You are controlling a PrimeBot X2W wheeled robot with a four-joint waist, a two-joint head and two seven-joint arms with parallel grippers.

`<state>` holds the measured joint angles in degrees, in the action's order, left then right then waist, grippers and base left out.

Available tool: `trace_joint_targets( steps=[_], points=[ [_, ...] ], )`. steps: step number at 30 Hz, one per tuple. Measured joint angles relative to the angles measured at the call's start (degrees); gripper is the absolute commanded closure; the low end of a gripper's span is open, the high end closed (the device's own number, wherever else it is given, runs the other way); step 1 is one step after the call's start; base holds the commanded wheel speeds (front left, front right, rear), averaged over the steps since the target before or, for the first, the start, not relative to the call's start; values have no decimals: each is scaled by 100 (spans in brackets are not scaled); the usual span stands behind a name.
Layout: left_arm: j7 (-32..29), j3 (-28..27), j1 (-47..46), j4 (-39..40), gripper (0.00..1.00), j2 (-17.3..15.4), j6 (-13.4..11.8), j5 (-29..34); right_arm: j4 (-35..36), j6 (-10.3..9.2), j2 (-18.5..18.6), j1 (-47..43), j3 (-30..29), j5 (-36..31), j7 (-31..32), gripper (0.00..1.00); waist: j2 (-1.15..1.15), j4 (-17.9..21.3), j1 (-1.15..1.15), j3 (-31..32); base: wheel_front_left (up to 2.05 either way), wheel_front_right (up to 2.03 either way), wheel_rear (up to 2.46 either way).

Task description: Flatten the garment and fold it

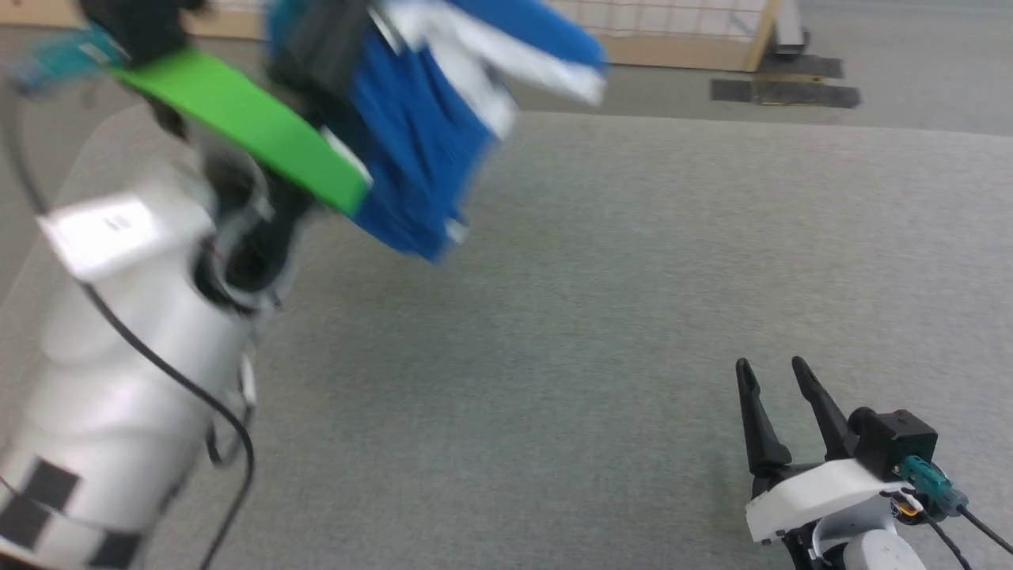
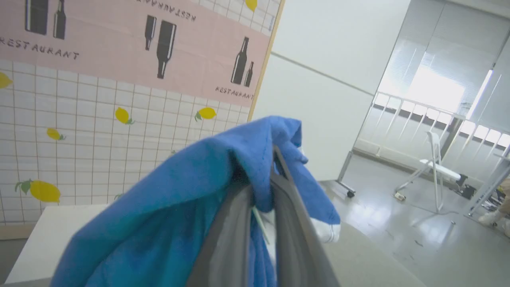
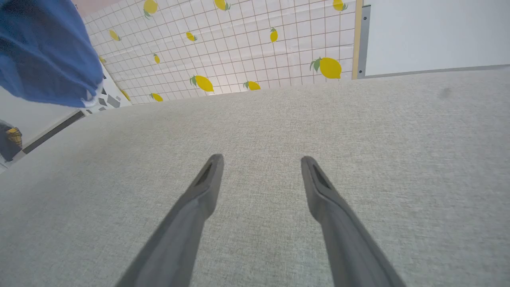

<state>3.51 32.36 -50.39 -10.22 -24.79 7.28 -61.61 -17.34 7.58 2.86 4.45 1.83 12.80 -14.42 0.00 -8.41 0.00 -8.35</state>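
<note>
The royal-blue garment [image 1: 427, 150] with white bands hangs bunched and blurred in the air at the upper left of the head view, clear of the grey table [image 1: 633, 317]. My left gripper [image 2: 261, 179] is shut on a fold of the garment [image 2: 191, 191], which drapes over both fingers in the left wrist view. My right gripper [image 1: 775, 372] stands open low at the right, just above the table, with nothing between its fingers [image 3: 207, 187]. A corner of the garment [image 3: 44, 52] hangs at the upper left of the right wrist view.
The grey fabric table top spreads wide under both arms. A tiled wall panel [image 3: 247, 48] with lemon prints stands behind the table. A white folding chair [image 2: 436, 167] sits on the shiny floor to the right. My left forearm [image 1: 119, 372] with a green plate fills the left.
</note>
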Motion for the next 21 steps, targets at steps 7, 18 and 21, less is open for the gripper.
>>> trace_joint_targets(
  steps=[7, 18, 21],
  points=[
    [-1013, 1111, 1319, -149, 100, 36, -38, -137, 47, 0, 1, -20, 2, 109, -24, 0, 0, 425, 0, 100, 0, 0, 0],
    [-1922, 1942, 2143, -779, 0, -16, -143, -187, 125, 0, 3, -159, -98, 142, -25, 0, 0, 549, 0, 230, 0, 0, 0],
    [-1583, 1473, 2140, -543, 0, -41, -287, -495, 120, 0, 0, -208, -80, 174, -25, 0, 0, 500, 0, 312, 0, 0, 0]
  ],
)
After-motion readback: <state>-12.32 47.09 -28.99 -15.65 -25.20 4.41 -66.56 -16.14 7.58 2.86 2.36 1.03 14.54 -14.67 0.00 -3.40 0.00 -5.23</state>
